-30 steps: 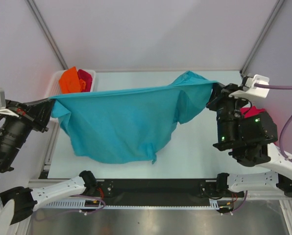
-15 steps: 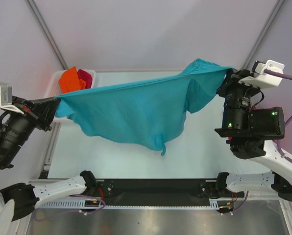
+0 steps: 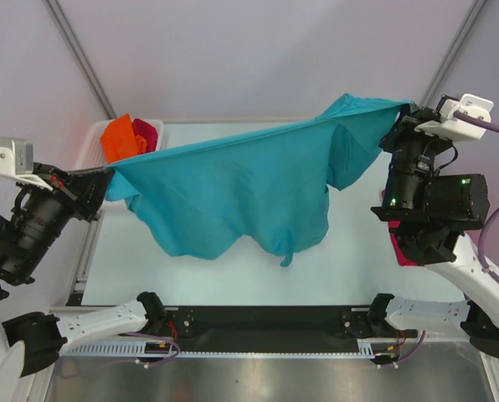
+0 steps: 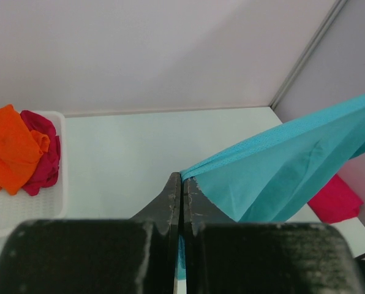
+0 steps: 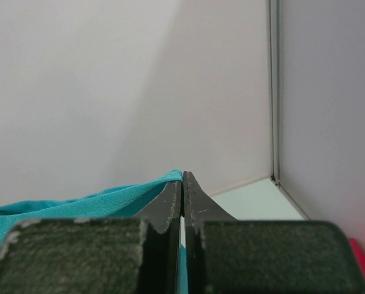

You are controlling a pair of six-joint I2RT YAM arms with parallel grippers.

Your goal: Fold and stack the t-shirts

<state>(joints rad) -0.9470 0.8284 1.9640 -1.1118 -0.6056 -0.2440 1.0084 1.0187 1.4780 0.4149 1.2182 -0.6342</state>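
left tool [image 4: 182, 179]: jaws pressed flat together, pinching one corner of the teal shirt [image 3: 241, 188]; it sits at 9 o'clock in the top view
right tool [image 5: 182, 177]: jaws closed tight on the opposite edge of the teal shirt, cloth showing between the fingers; it sits at 2 o'clock in the top view
teal shirt: strung between the two tools and raised over the bench [image 3: 350, 243]; its top edge runs taut from 9 o'clock up to 2 o'clock; the body hangs in loose folds toward 6 o'clock, one point drooping lowest near the middle; cannot tell whether that point touches the bench
second pink shirt [image 4: 335, 199]: lies on the bench at 4 o'clock, mostly hidden under the right arm in the top view
orange shirt [image 3: 120, 138]: bunched in the basket [image 4: 23, 211] at 10 o'clock
pink shirt [image 3: 146, 134]: crumpled in the same basket, touching the orange shirt on its 3 o'clock side
basket: white, slatted, at the bench's far left corner, just beyond the held corner of the teal shirt
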